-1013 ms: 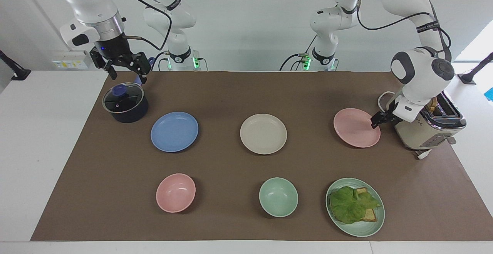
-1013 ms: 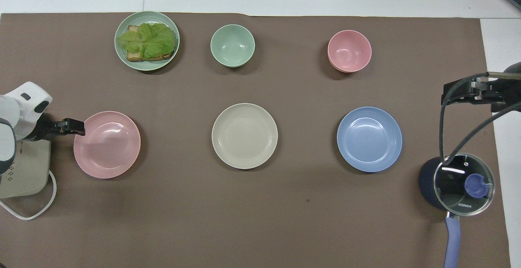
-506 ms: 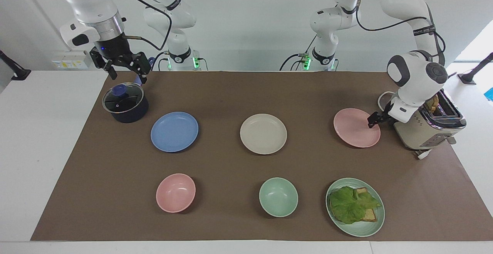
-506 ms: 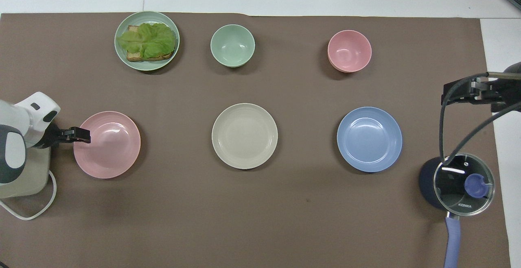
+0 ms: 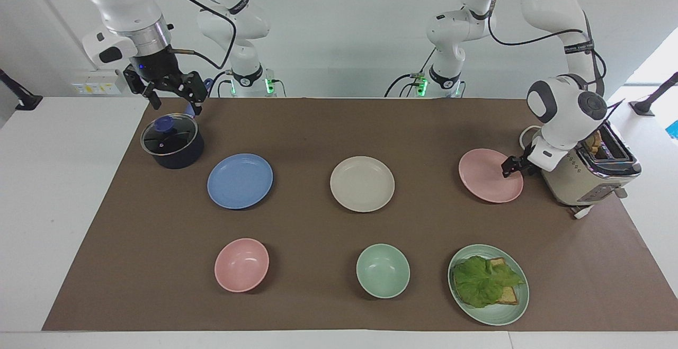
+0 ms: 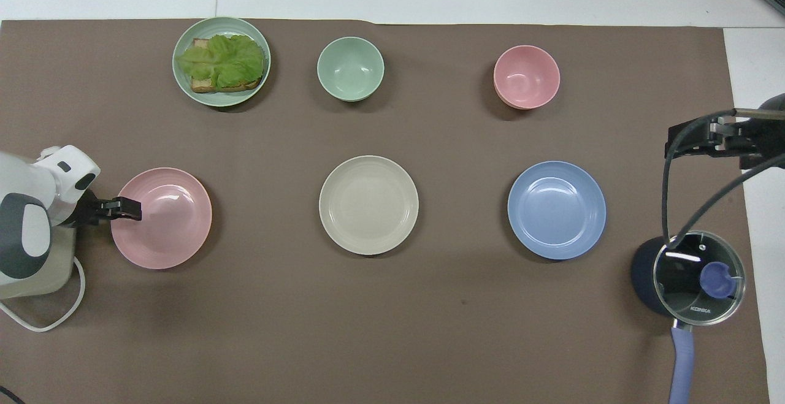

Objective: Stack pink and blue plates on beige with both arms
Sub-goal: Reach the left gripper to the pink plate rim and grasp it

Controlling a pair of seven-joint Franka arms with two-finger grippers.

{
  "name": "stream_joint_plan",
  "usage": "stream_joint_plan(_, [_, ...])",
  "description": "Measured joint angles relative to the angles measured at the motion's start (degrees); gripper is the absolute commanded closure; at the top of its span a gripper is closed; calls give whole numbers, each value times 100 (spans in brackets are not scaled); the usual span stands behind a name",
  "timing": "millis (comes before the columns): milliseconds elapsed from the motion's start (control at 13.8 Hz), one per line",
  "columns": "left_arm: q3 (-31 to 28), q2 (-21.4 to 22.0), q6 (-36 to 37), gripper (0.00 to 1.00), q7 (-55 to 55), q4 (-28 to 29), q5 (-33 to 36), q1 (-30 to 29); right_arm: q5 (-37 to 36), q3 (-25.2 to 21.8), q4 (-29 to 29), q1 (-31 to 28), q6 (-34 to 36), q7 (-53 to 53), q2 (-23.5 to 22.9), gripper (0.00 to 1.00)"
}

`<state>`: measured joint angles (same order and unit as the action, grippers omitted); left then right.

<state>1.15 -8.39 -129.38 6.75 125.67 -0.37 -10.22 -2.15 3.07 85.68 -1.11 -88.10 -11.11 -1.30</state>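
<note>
At the right arm's end of the table the right gripper (image 5: 177, 105) hangs with its jaws spread and empty above the lidded dark pot (image 5: 172, 142); this arm waits. The blue plate (image 5: 240, 180) lies flat on the brown mat (image 5: 318, 126) just beside the pot, a little farther from the robots, with nothing on it. In the middle of the mat the beige plate (image 5: 362, 184) lies bare, well apart from both coloured plates. Toward the left arm's end lies the pink plate (image 5: 484, 177), flat on the mat, and the left gripper (image 5: 510, 168) comes in low at the plate's rim on the side toward the cream toaster (image 5: 588, 179). Whether it is open or already pinching that rim I cannot tell.

The step in hand looks like taking hold of the pink plate by its edge. To do it well, one jaw should go over the rim and one under, far enough in that the shallow lip cannot slip out, and the grip should close fully before any lift. The lift should be straight up and gentle, since a plate held by one edge will likely sag or swing. The wrist sits close to the toaster, so the arm should pull away from it toward the beige plate, then lower the pink plate centred and level before letting go
</note>
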Motion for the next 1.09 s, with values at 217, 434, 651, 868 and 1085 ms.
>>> stream_joint_plan(217, [0, -11, -13, 100, 7, 1, 0, 0, 0, 0, 0, 0, 0, 0, 0, 0])
stream_joint_plan(434, [-2, -12, -18, 100, 10, 0, 1, 0, 0, 0, 0, 0, 0, 0, 0, 0])
stream_joint_plan(651, [20, 26, 30, 100, 67, -56, 1, 2, 0, 0, 0, 0, 0, 0, 0, 0])
stream_joint_plan(868, [72, 24, 888, 100, 92, -596, 2, 88, 0, 0, 0, 0, 0, 0, 0, 0])
stream_joint_plan(1085, [113, 20, 1524, 100, 76, -1065, 1, 368, 0, 0, 0, 0, 0, 0, 0, 0])
